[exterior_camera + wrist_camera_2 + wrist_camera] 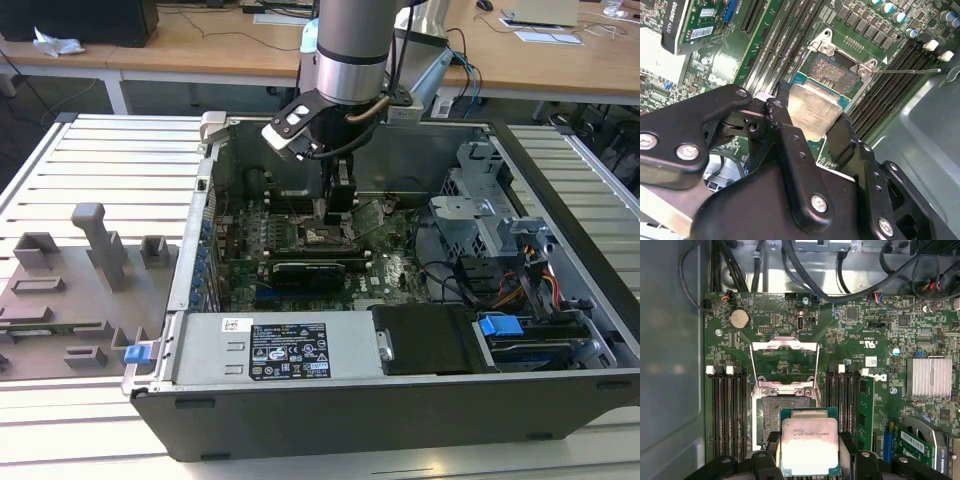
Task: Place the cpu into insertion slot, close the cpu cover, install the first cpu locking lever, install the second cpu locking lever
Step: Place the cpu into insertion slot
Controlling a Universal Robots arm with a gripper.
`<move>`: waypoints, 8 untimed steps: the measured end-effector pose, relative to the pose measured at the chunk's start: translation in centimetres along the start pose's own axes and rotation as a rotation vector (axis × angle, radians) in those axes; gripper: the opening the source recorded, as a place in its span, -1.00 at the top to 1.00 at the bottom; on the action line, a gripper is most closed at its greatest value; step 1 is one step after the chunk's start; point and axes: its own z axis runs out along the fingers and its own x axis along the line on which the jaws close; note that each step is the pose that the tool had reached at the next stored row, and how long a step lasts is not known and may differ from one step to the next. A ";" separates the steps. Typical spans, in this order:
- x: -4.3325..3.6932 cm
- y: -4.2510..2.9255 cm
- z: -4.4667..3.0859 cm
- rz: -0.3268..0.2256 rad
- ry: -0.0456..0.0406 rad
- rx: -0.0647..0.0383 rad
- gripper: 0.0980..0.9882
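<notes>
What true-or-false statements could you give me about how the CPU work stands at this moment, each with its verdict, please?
1. The gripper holds the cpu between its fingers. True.
2. The cpu lies seated flat in the insertion slot. False: it is in the gripper's grasp, and part of the slot's dark contact field lies bare beside it.
3. The cpu cover is swung open, away from the slot. True.
4. In the exterior view the gripper hangs outside the computer case, over the grey tray. False: it reaches down inside the open case, above the motherboard.
</notes>
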 end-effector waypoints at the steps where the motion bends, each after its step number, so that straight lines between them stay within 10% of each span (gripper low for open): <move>1: 0.01 0.00 0.00 0.000 0.0000 0.000 0.00; 8: 2.55 -0.02 -0.05 0.000 -0.0001 0.000 0.00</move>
